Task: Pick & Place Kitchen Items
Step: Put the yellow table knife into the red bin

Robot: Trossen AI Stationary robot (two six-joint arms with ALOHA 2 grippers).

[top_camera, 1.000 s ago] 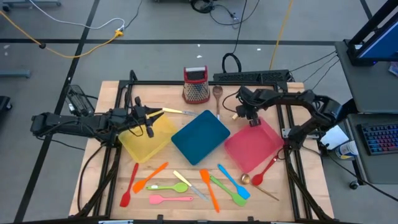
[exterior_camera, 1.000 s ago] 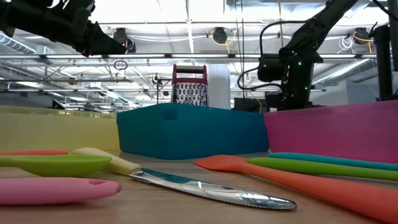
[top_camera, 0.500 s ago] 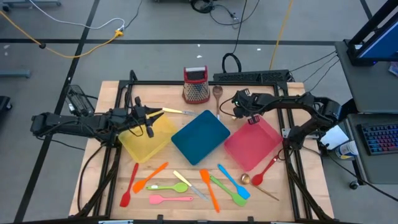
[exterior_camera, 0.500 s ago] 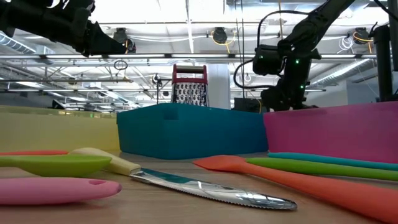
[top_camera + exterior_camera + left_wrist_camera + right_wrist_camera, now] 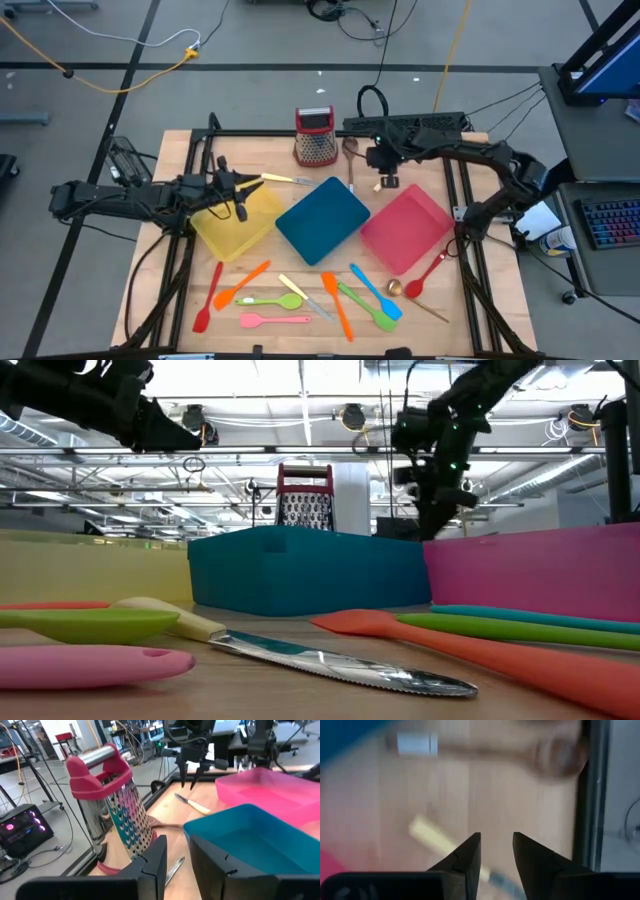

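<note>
High view: the right gripper hangs over the back of the wooden table, between the teal tray and the pink tray. Its fingers are a little apart and hold nothing. Under it lies a pale-handled knife, flat and slanted, handle toward the trays, metal end toward the back edge. The left gripper waits above the yellow tray, fingers a little apart. Cables lie on the grey floor. From above, the arm hides the knife. A wooden spoon is a brown blur only in the right wrist view.
</note>
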